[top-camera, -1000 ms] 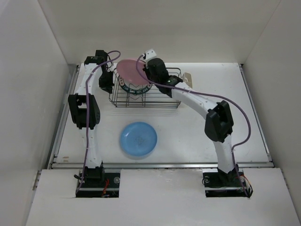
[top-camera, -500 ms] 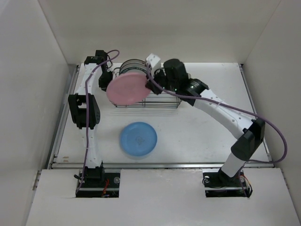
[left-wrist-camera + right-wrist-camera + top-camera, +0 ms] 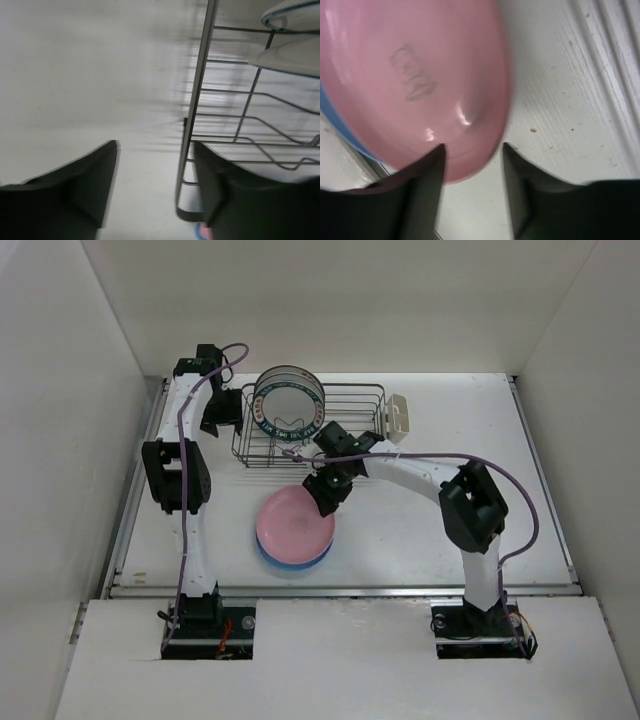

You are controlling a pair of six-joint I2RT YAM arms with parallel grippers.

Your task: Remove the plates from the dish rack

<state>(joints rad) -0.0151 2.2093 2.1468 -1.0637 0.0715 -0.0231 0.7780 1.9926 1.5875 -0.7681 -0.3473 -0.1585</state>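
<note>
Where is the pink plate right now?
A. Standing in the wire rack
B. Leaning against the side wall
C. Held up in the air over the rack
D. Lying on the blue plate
D: the pink plate lies flat on the blue plate, whose rim peeks out beneath it, on the table in front of the rack.

White tabletop (image 3: 545, 450) inside a plain white three-walled booth (image 3: 330, 300), soft even light
</note>
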